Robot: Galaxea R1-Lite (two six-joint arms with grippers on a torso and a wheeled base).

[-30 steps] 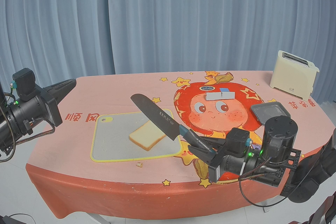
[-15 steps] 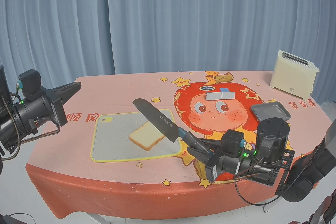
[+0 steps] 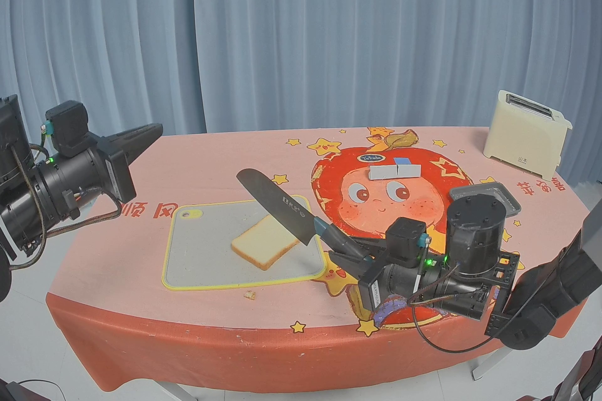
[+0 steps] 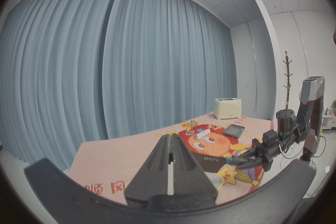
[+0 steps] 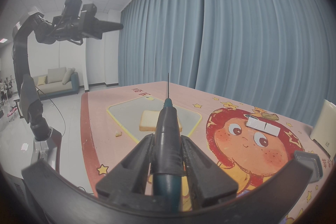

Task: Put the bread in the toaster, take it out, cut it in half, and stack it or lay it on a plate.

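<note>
A slice of bread (image 3: 264, 242) (image 5: 151, 120) lies flat on the grey, yellow-rimmed cutting board (image 3: 199, 239) (image 5: 127, 114). My right gripper (image 3: 352, 257) (image 5: 167, 146) is shut on the handle of a black knife (image 3: 279, 209); the blade hangs in the air above the bread's right edge, pointing up and to the left. My left gripper (image 3: 145, 135) (image 4: 170, 153) is shut with nothing in it, held high off the table's left end. The cream toaster (image 3: 527, 134) (image 4: 228, 108) stands at the far right. A grey plate (image 3: 485, 195) (image 5: 308, 159) lies near the right arm.
Two small white blocks (image 3: 394, 171) lie on the cartoon face printed on the pink tablecloth (image 3: 200, 158). A crumb (image 3: 250, 295) sits in front of the board. A blue curtain hangs behind the table.
My right arm has shifted left with the knife, the blade staying raised over the bread. My left arm has risen and moved right, toward the table.
</note>
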